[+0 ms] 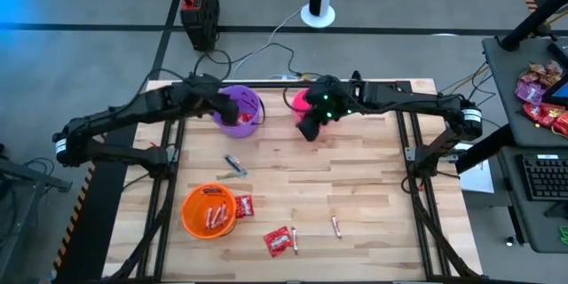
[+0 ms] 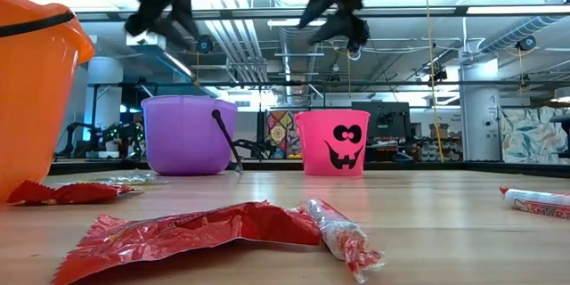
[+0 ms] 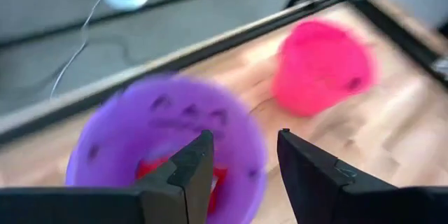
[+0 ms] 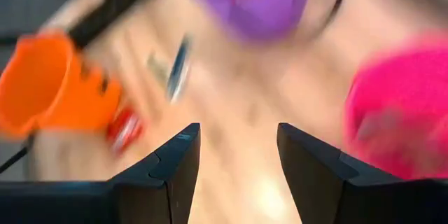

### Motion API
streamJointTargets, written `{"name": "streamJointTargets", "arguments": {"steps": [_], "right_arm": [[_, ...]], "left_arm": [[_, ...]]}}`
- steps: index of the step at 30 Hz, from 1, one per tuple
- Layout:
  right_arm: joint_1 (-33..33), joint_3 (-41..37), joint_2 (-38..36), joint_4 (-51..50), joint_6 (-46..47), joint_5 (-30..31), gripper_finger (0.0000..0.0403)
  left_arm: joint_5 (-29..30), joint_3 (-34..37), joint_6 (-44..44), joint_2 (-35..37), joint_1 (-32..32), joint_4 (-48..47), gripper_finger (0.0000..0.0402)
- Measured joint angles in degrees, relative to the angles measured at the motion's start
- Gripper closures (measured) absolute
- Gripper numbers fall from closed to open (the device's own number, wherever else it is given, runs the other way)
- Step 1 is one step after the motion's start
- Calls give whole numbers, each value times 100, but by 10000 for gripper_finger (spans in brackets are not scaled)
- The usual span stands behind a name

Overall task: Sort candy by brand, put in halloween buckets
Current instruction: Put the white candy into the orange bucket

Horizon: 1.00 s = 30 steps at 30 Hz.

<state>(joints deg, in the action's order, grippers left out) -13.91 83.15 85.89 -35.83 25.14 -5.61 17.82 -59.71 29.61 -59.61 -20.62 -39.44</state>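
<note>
While both tools hang at the far edge of the tabletop point(image 1: 355, 186), work lies toward the near edge.

Left tool point(image 1: 220, 105): over the purple bucket point(image 1: 241, 109), fingers point(image 3: 192, 171) apart, nothing between them; red packets visible inside the bucket.

Orange bucket point(image 1: 209, 210): near-left, red pieces inside, a red packet point(image 1: 243, 205) just beside it.

Blue stick point(image 1: 235, 165): between purple and orange buckets, long axis slanting from far-left to near-right; nearer the left tool than the right.

Red packet point(image 1: 278, 241) and a thin stick point(image 1: 295, 238): near edge, middle, just beside each other.

Right tool point(image 1: 311, 127): beside the pink bucket point(image 1: 303, 100), fingers point(image 4: 175, 161) apart, empty.

Pale stick point(image 1: 337, 225): near-right of centre, long axis roughly near-to-far, well apart from both tools but on the right tool's side; likely the right arm's pick.
</note>
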Motion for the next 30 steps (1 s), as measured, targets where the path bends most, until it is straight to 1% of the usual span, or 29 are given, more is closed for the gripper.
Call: {"name": "streamJointTargets", "arguments": {"steps": [3, 5, 8, 10, 11, 16, 21, 23, 26, 28, 30], "right_arm": [[31, 0, 25, -898, 398, -756, 220], [144, -9, 36, -1609, 711, -1030, 220], [531, -79, 37, -2495, 1128, -1132, 220], [890, -167, 37, -2848, 1464, -1144, 220], [1088, -232, 37, -2889, 1680, -1155, 220], [2082, -694, 44, -2657, 2775, -1280, 220], [2832, -1292, 48, -1835, 3821, -1203, 220], [3067, -1600, 46, -1201, 4041, -993, 220], [3369, -2074, 48, -485, 4290, -515, 220], [3552, -2352, 48, -92, 4513, -260, 220], [3690, -2611, 75, 162, 4784, -165, 221]], "left_arm": [[-369, -400, -725, 2, 110, 27, 260], [-754, -617, -1154, 2, 206, 45, 260], [-1357, -815, -1599, 6, 386, 99, 260], [-1549, -887, -1703, 4, 516, 112, 260], [-1555, -896, -1707, 4, 589, 135, 260], [-1553, -790, -1621, 4, 922, 307, 260], [-1555, -560, -1551, 4, 1242, 659, 260], [-1552, -539, -1498, 1, 1325, 730, 260], [-1542, -539, -1466, -9, 1393, 1076, 260], [-1537, -539, -1436, -9, 1412, 1288, 260], [-1536, -539, -1410, -5, 1430, 1404, 260]]}}
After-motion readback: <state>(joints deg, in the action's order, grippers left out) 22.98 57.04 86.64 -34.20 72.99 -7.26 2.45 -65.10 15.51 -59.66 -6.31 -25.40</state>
